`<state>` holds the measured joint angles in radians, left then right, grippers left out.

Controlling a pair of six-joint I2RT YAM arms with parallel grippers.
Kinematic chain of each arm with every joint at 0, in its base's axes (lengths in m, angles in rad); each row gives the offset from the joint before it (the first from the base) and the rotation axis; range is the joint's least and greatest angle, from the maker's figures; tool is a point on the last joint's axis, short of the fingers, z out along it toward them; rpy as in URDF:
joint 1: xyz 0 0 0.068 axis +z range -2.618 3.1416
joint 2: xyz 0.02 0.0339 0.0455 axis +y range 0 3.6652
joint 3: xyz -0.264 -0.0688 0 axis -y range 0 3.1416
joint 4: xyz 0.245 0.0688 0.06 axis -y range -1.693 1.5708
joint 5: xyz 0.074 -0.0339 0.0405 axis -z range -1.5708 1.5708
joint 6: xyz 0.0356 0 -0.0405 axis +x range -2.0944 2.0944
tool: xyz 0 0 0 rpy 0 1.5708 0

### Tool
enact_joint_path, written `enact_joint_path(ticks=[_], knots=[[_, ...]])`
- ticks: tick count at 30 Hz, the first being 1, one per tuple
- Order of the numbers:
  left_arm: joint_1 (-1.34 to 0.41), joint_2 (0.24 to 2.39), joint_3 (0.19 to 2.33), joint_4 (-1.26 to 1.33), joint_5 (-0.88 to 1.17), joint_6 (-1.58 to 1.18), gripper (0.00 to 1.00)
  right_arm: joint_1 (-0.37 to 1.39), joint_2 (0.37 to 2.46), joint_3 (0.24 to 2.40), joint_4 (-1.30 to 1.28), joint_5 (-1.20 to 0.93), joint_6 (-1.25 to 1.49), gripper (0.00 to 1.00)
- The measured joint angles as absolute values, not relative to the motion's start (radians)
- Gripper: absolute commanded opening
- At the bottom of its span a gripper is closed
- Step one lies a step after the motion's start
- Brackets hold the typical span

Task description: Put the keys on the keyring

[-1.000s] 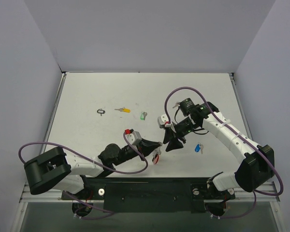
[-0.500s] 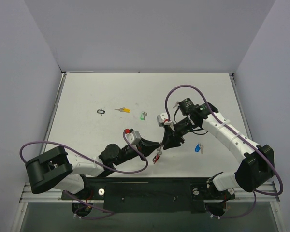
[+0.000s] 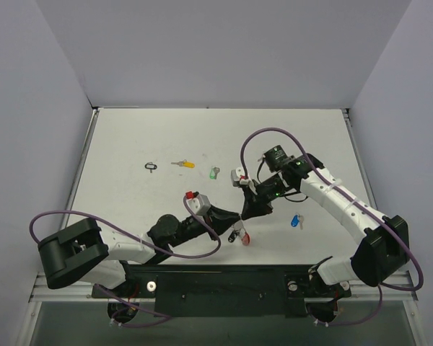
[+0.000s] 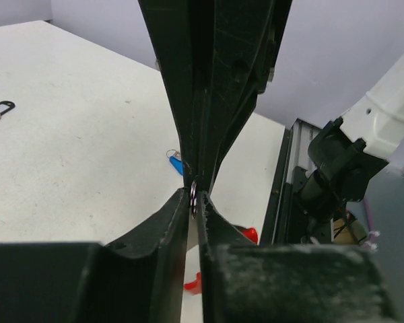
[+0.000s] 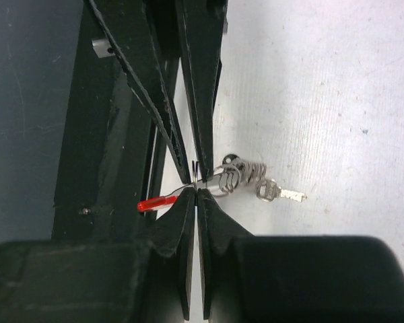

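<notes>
Black fingers of the left gripper [image 3: 237,215] are pressed together on the thin wire of the keyring [image 3: 237,232], which dangles just below the tips, over the front middle of the worktop [image 3: 130,137]; the left arm [image 3: 130,249] lies low, stretched from its base at the lower left toward the centre; the right arm [image 3: 339,198] arches up from the lower right and bends back down and leftward, so the right gripper [image 3: 245,213] meets the left one tip to tip; its fingers are closed too, nipping the same wire in the right wrist view. There the ring's coils hang beside the tips, a silver key [image 5: 281,194] touches them on the far side, and the red tag [image 5: 158,202] sticks out the other way.

From above, the meeting fingers hide the pinch point. The blue-tagged key [image 3: 296,222] lies near the right gripper, on its right; the green-tagged key [image 3: 214,173], the yellow-tagged key [image 3: 182,164] and the black loop tag [image 3: 151,166] lie in a loose row farther back and left, well apart from both grippers.

A second ago the right gripper stood open, slightly right of the left tip; it has since swung left and closed; the red tag now hangs more to the lower right; the loose keys lie where they did.
</notes>
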<state>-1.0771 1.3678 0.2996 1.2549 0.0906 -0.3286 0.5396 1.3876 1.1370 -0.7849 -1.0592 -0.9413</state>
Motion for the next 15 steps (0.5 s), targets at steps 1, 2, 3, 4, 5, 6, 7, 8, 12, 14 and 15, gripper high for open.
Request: enact_joint_path(ticks=[1,2,3,4,5,6,7,8,12,14,15], knots=[[-1.074,1.366,0.299,1.253,0.093,-0.331,0.47,0.543,1.388,1.138,-0.784,-1.049,-0.930,0.00],[-1.069,1.358,0.297,1.253,0.095,-0.336,0.53,0.547,1.389,1.147,-0.791,-1.021,-0.914,0.00],[-1.061,1.343,0.294,1.250,0.097,-0.334,0.56,0.550,1.392,1.154,-0.794,-1.002,-0.907,0.00],[-1.045,1.306,0.289,1.229,0.107,-0.342,0.59,0.552,1.398,1.169,-0.810,-0.977,-0.907,0.00],[-1.033,1.267,0.285,1.198,0.113,-0.342,0.59,0.554,1.405,1.188,-0.830,-0.953,-0.912,0.00],[-1.019,1.211,0.283,1.151,0.120,-0.336,0.60,0.557,1.413,1.209,-0.850,-0.927,-0.920,0.00],[-1.010,1.157,0.284,1.104,0.123,-0.325,0.60,0.559,1.422,1.231,-0.876,-0.904,-0.930,0.00],[-1.004,1.075,0.291,1.010,0.132,-0.300,0.60,0.561,1.432,1.254,-0.902,-0.878,-0.942,0.00],[-1.004,0.949,0.334,0.788,0.159,-0.200,0.57,0.579,1.475,1.324,-0.989,-0.791,-0.971,0.00],[-1.006,0.939,0.364,0.683,0.169,-0.142,0.54,0.598,1.505,1.349,-1.027,-0.752,-0.977,0.00],[-1.007,0.947,0.377,0.646,0.170,-0.119,0.53,0.611,1.528,1.365,-1.052,-0.728,-0.980,0.00]])
